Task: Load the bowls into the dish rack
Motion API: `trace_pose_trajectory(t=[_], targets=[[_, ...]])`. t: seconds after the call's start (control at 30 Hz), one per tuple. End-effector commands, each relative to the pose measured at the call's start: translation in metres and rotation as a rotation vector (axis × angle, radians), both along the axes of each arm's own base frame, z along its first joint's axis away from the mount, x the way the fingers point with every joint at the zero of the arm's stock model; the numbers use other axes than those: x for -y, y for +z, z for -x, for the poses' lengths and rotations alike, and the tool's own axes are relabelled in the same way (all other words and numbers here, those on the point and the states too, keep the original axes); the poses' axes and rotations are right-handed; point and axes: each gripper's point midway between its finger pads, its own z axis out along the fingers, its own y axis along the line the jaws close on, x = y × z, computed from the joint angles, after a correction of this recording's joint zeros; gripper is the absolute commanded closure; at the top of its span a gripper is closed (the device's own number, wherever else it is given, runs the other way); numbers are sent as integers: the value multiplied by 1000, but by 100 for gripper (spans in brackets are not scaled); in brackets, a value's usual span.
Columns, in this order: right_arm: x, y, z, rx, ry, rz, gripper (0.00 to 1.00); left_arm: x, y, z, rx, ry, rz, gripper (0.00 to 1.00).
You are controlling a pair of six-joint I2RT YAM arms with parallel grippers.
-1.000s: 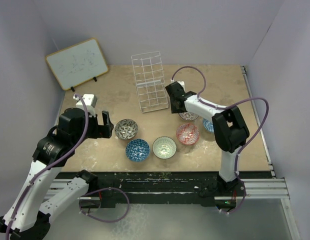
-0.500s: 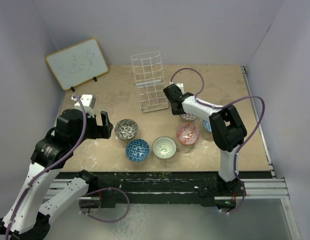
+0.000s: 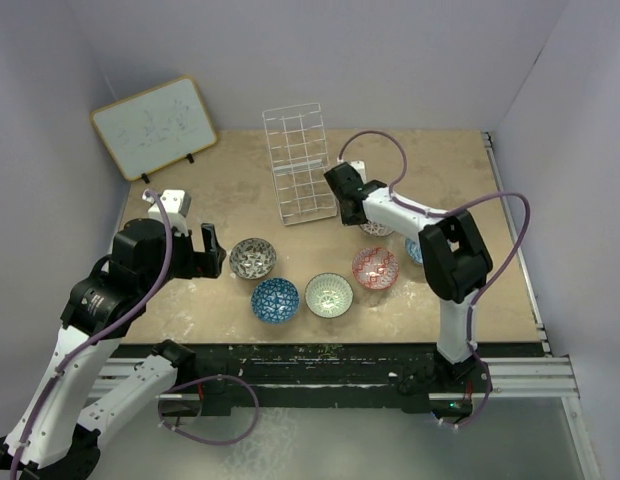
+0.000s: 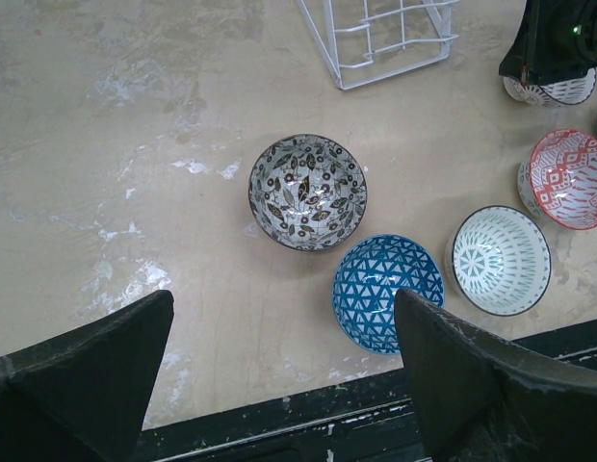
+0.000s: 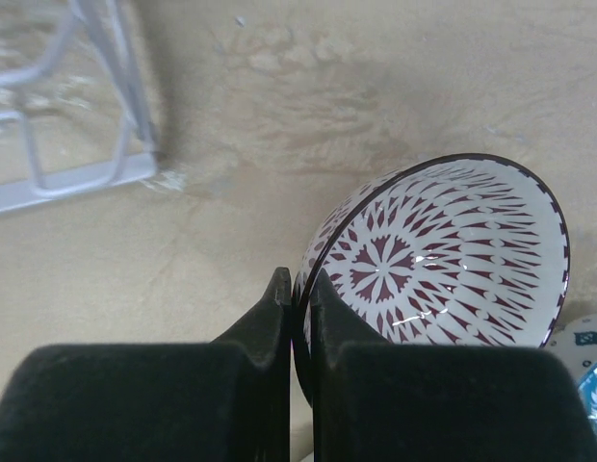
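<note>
— Counting what is loaded: any bowls in the white wire grid dish rack?

— None. It stands bare at the top centre of the overhead view.

— And on the beige counter?

— The grey-silver leaf-patterned bowl, dark blue triangle-patterned bowl, pale green-white bowl and red-pink bowl lie in a loose arc below the rack. A light blue bowl peeks out at the right.

— Anything in hand?

— The right arm's fingers are clenched on the rim of a tilted white bowl with maroon starburst pattern, just right of the rack's foot. The left arm's fingers are spread wide, grasping nothing.

— So I judge the first load is barely begun and the rest is left.
</note>
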Motion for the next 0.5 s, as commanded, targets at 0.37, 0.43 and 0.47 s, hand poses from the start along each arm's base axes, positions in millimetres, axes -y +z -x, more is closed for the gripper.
trace_pose_trajectory(t=[0.37, 0.43, 0.47], targets=[[-101, 244, 3, 571, 232, -931, 100, -2, 27, -4, 68, -1, 3, 1], [-102, 274, 13, 662, 222, -1097, 100, -1, 28, -4, 70, -5, 4, 1], [-102, 284, 18, 695, 219, -1169, 100, -1, 29, -4, 71, -8, 4, 1]])
